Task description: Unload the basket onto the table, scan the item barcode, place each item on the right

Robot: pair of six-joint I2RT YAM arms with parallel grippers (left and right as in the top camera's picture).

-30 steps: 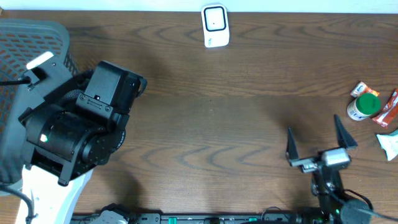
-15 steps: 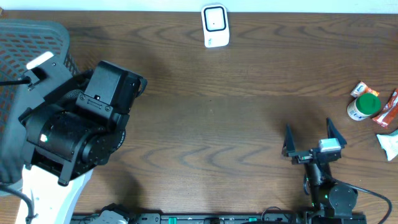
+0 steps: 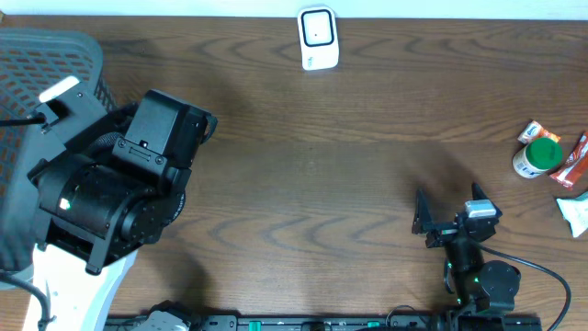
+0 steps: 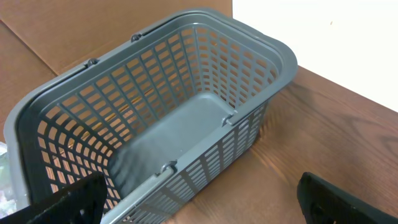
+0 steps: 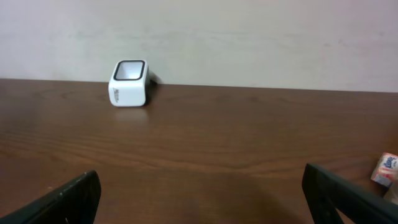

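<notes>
Well, nothing is picked up yet: the right claw [image 3: 448, 204] stands wide and empty at about 5 o'clock on the table [image 3: 349, 165]. The left claw [image 4: 199, 186] gapes just as wide, empty too, facing the basket [image 4: 280, 53] out at 10 o'clock. The goods to scan lie well apart from both, in a little heap at 3 o'clock by the table's edge: a white bottle [image 3: 536, 156] with a green cap, and packets [image 3: 576, 158] touching it or just beside it, I cannot tell which. The scanner [image 3: 318, 39] sits at 12 o'clock, its dark-rimmed window facing up. I'd guess the bottle is the easy pick: light, stiff plastic, round and likely a bit slick, so the jaws should close across its body below the cap rather than on the cap. The packets look soft and crinkly and would probably buckle in a pinch. Where any barcode sits is too small to tell.
</notes>
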